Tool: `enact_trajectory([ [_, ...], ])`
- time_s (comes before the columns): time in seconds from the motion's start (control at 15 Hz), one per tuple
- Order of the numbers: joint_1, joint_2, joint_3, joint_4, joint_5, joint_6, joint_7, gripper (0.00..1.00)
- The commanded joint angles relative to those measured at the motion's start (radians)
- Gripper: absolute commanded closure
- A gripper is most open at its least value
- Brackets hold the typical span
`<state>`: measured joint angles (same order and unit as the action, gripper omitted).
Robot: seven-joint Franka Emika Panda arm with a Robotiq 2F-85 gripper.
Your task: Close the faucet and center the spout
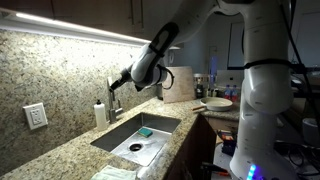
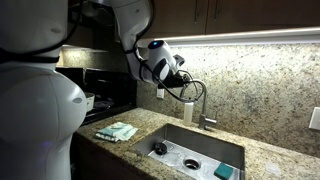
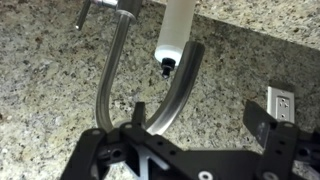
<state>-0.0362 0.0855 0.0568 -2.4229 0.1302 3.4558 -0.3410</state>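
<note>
Hand (image 3: pixel 183 135) is wide open, and the spout (image 3: pixel 108 85) bends between its fingers. Faucet (image 1: pixel 116 104) stands on the counter (image 1: pixel 60 155) behind the sink (image 1: pixel 120 136), with the soap bottle (image 1: pixel 100 113) at its 9 o'clock.

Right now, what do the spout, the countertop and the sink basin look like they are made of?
The spout: brushed, satin grey metal with soft, dull highlights along the tube. I cannot tell whether it is plated or solid. The countertop: granite-like stone, beige with dark flecks and a smooth, slightly glossy surface. The sink basin: probably brushed stainless steel, going by its dull grey sheen.
</note>
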Motion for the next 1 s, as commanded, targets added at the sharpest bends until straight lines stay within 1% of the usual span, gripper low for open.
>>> enact_trajectory([
  [0.0, 0.007, 0.079, -0.008, 0.046, 0.023, 0.000, 0.007, 0.00],
  [0.13, 0.012, 0.108, -0.014, 0.063, 0.028, 0.000, 0.006, 0.00],
  [0.33, 0.031, 0.117, -0.047, 0.081, 0.077, 0.000, 0.001, 0.00],
  [0.47, 0.049, 0.113, -0.085, 0.085, 0.126, 0.000, -0.005, 0.00],
  [0.67, 0.058, 0.098, -0.129, 0.077, 0.186, 0.000, 0.004, 0.00],
  [0.93, 0.051, 0.084, -0.173, 0.059, 0.250, 0.000, 0.017, 0.00],
])
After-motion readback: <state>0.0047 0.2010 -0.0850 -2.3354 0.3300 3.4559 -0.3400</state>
